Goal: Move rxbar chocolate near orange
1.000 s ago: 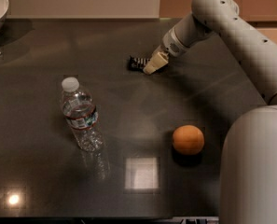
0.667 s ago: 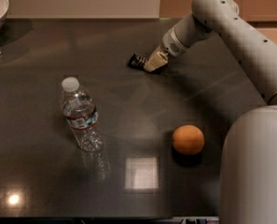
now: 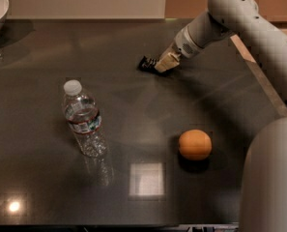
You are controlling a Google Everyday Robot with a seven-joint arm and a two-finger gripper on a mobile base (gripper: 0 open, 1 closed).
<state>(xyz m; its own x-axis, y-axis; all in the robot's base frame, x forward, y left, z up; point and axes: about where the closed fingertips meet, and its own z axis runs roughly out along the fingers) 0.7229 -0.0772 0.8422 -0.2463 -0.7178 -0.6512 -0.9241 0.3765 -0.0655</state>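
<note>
Camera view: gripper (image 3: 165, 62) is touching the chocolate bar (image 3: 147, 63), upper centre, likely for carrying toward the orange (image 3: 194, 144), lower right; grip just closed

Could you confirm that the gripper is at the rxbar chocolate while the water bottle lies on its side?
Not quite: the camera view shows the water bottle standing upright, cap on top. The gripper is indeed at the rxbar chocolate, apart from the orange.

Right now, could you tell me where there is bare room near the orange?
Bare tabletop lies between the water bottle and the orange, and from the orange up to the pincer, which sits at the rxbar chocolate; only there is it crowded.
</note>
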